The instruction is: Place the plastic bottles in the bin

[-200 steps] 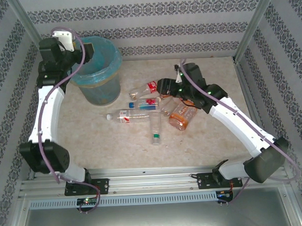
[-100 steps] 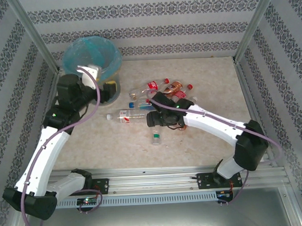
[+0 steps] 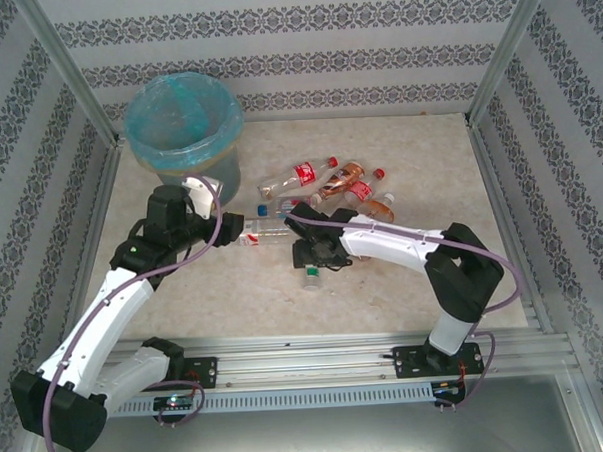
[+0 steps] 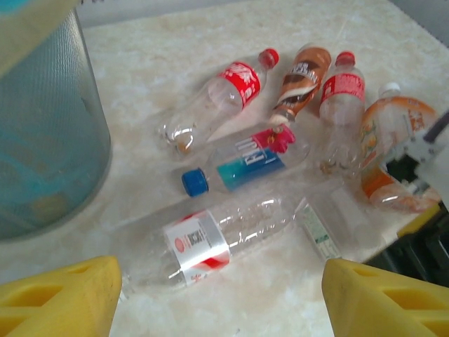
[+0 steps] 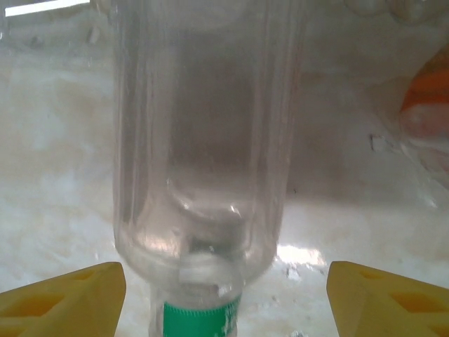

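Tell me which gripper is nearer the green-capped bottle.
Right. The right gripper sits over the green-capped bottle, fingers open either side of it; the left gripper is off to its left, by the red-and-white-labelled bottle.

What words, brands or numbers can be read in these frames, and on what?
"FIJI", probably, though blurred: white letters on the blue label of the blue-capped bottle.
Too blurred to read: white script on the red-labelled bottle nearer the bin; the same on the red-labelled bottle beside the orange bottle; the emblem on the white-labelled bottle; the brown bottle label.
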`<state>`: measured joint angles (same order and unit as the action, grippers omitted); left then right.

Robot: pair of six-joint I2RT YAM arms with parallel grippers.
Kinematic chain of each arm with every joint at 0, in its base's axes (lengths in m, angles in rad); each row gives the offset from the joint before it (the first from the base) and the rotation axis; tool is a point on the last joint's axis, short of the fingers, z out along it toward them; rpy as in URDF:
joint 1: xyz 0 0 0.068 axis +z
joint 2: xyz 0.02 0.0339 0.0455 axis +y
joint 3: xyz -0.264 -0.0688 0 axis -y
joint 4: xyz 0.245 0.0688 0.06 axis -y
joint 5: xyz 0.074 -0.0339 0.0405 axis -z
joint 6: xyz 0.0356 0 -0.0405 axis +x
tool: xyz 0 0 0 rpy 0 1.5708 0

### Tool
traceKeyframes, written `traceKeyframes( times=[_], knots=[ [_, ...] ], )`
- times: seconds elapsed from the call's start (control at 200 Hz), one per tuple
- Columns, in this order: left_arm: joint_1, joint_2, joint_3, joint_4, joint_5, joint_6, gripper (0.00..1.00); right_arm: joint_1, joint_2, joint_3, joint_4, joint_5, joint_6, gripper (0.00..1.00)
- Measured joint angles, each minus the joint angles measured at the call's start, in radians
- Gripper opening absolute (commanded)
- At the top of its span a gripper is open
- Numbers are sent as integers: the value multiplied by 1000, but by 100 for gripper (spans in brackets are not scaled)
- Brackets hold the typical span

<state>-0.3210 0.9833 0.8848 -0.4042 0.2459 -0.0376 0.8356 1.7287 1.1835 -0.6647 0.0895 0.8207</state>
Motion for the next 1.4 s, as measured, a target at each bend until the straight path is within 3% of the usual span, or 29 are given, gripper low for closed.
traceKeyframes(
  times=[0.47,0.964,1.404],
  knots=[
    [0,-19,-84,25,-17,-2,78,-109,172,150,42,-38,-27,75],
    [0,-19,-93,39,-42,11,80,-121,177,150,46,-64,-43,55],
    [0,-8,-96,53,-49,12,81,-121,94,134,40,-68,-42,55]
  ],
)
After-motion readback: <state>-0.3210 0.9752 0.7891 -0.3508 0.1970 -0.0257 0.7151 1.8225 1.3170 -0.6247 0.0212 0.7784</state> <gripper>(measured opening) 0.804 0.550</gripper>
